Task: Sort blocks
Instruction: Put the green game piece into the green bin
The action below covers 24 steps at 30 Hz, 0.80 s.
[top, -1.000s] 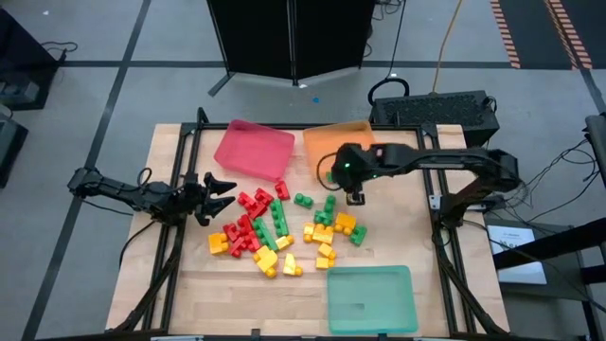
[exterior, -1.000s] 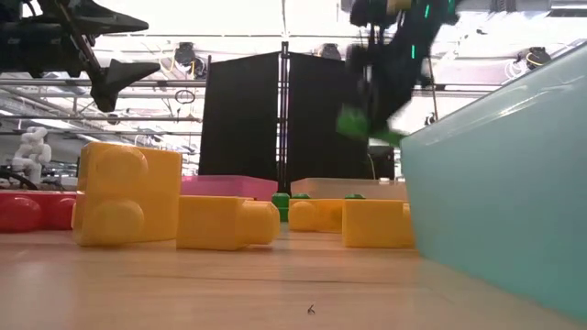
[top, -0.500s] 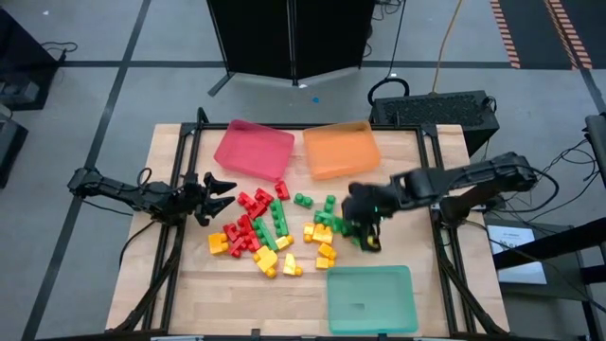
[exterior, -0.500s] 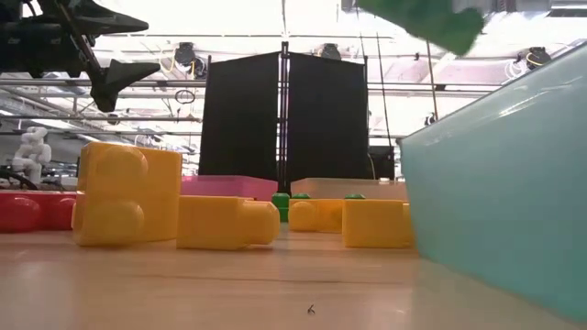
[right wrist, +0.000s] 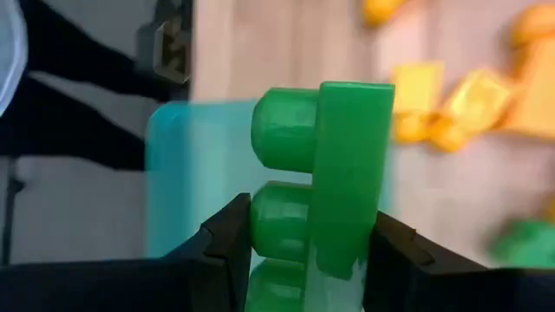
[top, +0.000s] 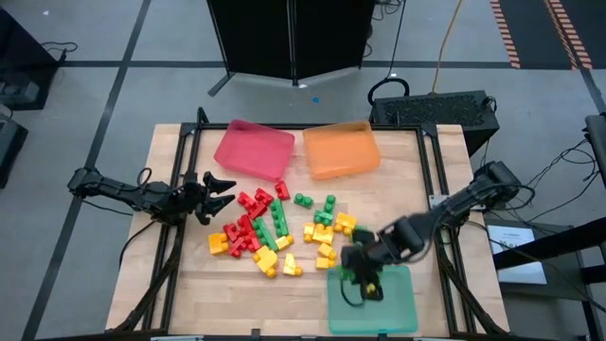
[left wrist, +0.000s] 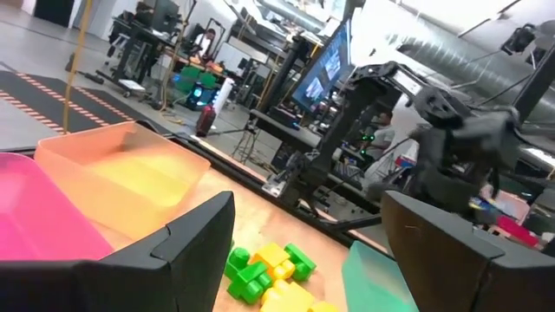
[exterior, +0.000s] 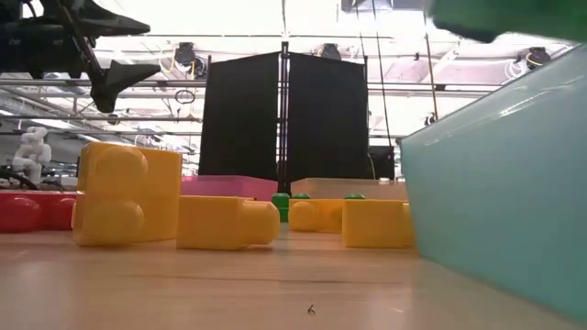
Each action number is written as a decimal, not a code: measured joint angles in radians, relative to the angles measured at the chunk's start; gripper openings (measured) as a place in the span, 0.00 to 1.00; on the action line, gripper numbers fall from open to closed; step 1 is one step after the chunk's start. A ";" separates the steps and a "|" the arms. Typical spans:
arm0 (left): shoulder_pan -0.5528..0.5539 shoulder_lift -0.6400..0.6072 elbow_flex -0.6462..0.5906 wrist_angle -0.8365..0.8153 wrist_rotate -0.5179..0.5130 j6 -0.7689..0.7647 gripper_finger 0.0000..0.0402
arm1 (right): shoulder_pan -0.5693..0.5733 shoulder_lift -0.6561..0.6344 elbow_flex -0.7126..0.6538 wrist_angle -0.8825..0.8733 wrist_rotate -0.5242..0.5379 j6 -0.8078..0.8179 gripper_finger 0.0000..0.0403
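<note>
1. Hovering over the green tray (top: 393,308), the right gripper (top: 365,282) carries a green brick (right wrist: 334,186) clamped between its two fingers; the jaws are partly closed, pressed on the brick's sides.
2. Seen from the right wrist, the brick sits directly between the fingers, studs facing sideways, its long axis running out along the fingers and away from the wrist. Behind it lies the tray's pale green floor, so the drop spot looks to be straight below.
3. From above, the gripper sits over the tray's far-left part, just inside the edge that faces the pile of blocks (top: 275,232). My read: the release needs little more than a parting of the fingers, perhaps a small push further over the tray first.
4. The right arm stretches in from the table's right edge, bent low and angled across towards the tray.
5. The left gripper (top: 216,189) waits at the left of the table, fingers spread wide and holding nothing, pointing at the pile. It is the nearer arm to the red and yellow bricks there; the red tray (top: 254,149) and orange tray (top: 341,150) stand beyond the pile.
</note>
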 joint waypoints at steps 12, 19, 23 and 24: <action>0.000 0.000 0.000 0.002 -0.037 0.004 0.73 | 0.109 0.129 0.000 0.040 0.003 0.107 0.34; 0.000 0.000 0.000 0.011 -0.051 -0.005 0.73 | 0.100 0.160 0.000 0.040 0.000 0.179 0.59; 0.000 0.000 0.000 0.035 -0.051 -0.006 0.73 | 0.098 0.161 0.000 0.040 -0.001 0.208 0.77; 0.000 0.000 0.000 0.044 -0.051 -0.006 0.73 | 0.098 0.161 0.000 0.040 -0.001 0.210 0.78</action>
